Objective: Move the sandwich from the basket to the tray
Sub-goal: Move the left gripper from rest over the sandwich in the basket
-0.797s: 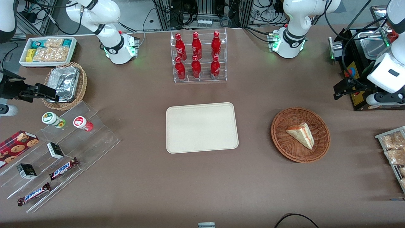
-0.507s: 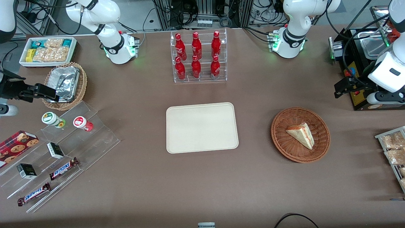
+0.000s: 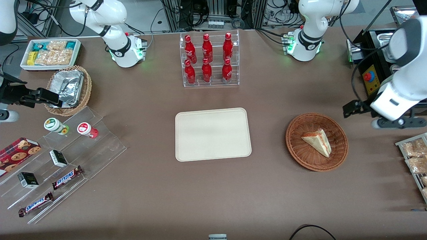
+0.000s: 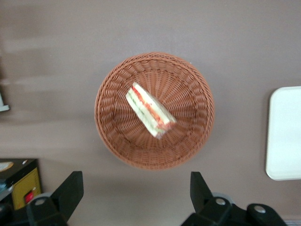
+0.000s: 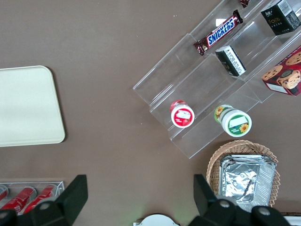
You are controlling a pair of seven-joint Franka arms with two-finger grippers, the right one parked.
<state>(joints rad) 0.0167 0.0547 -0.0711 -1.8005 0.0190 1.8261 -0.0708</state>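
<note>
A triangular sandwich (image 3: 317, 142) of pale bread with red and green filling lies in the round reddish-brown wicker basket (image 3: 295, 148). The wrist view looks down on the sandwich (image 4: 150, 110) in the middle of the basket (image 4: 113, 134). My left gripper (image 3: 350, 109) hovers above the table just outside the basket's rim, toward the working arm's end and a little farther from the front camera. In the wrist view the gripper (image 4: 136, 193) is open, with bare table between its fingers. The cream tray (image 3: 213, 134) sits bare at the table's middle, and its edge (image 4: 284, 134) shows beside the basket.
A black control box with a red button (image 3: 369, 77) stands close to my arm, farther from the front camera. A rack of bagged snacks (image 3: 413, 156) sits at the working arm's end. An acrylic stand of red bottles (image 3: 210, 60) stands farther from the front camera than the tray.
My left arm has come down lower beside the black control box. The sandwich, basket and tray have not moved.
</note>
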